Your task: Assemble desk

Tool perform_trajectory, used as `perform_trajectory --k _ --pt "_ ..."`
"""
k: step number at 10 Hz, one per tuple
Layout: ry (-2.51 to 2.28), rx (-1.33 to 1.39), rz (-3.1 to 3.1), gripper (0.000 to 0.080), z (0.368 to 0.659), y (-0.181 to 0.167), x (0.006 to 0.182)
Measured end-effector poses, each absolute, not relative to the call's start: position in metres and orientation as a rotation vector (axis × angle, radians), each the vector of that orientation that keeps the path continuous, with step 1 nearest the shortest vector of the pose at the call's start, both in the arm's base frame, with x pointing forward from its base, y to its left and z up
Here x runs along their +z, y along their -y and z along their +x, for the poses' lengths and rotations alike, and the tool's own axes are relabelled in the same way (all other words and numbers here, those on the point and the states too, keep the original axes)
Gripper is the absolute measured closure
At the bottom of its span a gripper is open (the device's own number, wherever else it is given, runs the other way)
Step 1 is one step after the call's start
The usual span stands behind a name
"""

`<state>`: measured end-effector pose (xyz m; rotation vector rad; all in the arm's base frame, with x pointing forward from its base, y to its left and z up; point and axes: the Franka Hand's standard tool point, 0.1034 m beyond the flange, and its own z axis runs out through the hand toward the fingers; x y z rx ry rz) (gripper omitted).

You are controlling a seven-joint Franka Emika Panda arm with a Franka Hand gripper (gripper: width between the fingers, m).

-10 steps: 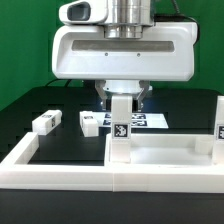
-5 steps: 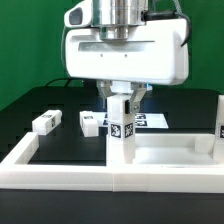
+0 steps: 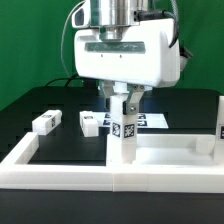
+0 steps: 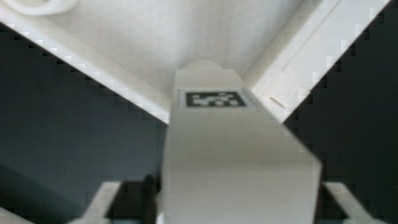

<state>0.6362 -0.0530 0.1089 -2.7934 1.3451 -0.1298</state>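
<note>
In the exterior view, the white two-finger gripper (image 3: 122, 102) is straddling an upright white plastic block leg (image 3: 122, 135) at a corner of the white rectangular tabletop panel (image 3: 172, 155). In the wrist view, its jaws are flanking the leg closely; they are gripping it.

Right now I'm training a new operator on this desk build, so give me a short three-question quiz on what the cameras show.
1. True or false: both loose legs lie on the black surface, off the tabletop panel.
2. The leg right under the tool is: A) standing upright, B) lying flat, C) leaning at a steep slant.
3. How many legs stand upright in the exterior view?
Key: 1 true; 2 A; 3 two, the one under the tool and the far leg at the exterior view's right edge.
</note>
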Motion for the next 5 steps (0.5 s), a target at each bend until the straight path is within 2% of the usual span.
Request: perform_trajectory --k 1,2,3,5 --pt "-1.260 -0.132 -2.834 0.0266 0.6364 0.0519 0.1096" --pt "-1.187 -0.131 -2.870 0.0266 0.6362 0.0509 0.1099" --pt "-0.997 -0.117 -2.977 0.0170 0.6348 0.0467 0.1107" --pt "-0.770 -0.123 -3.048 0.0156 0.6355 0.0462 0.1116"
